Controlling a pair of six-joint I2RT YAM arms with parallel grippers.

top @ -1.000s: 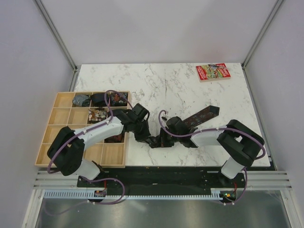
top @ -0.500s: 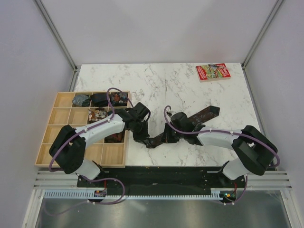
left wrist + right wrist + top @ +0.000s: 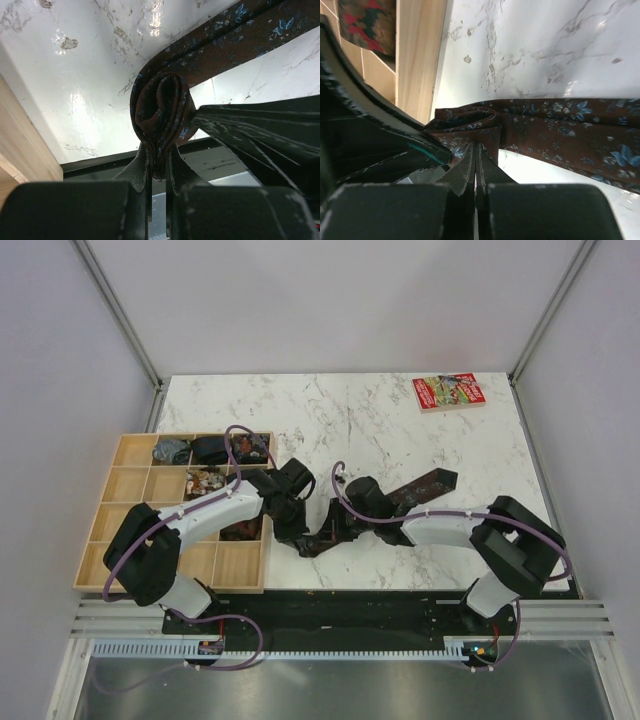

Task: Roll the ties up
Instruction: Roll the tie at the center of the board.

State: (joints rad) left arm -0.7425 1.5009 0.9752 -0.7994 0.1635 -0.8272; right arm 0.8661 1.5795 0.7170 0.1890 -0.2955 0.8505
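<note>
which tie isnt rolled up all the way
The brown tie on the marble table: only one end is coiled, pinched by the left tool, the rest lying flat. The others are bundles in the wooden tray.

Left arm (image 3: pixel 215 512) and right arm (image 3: pixel 440 529) meet at centre, jaws clamped.

The top external camera is looking down from above and behind the arms, taking in the whole desk (image 3: pixel 350 410) and the wooden tray (image 3: pixel 130 485) from afar. The left wrist camera is peering very closely along the left gripper (image 3: pixel 159 156) at the rolled end of the tie (image 3: pixel 162 107). The right wrist camera is facing the same roll along the right gripper (image 3: pixel 476 151), towards the tray. All three views are sharing that roll and the marble around it.
</note>
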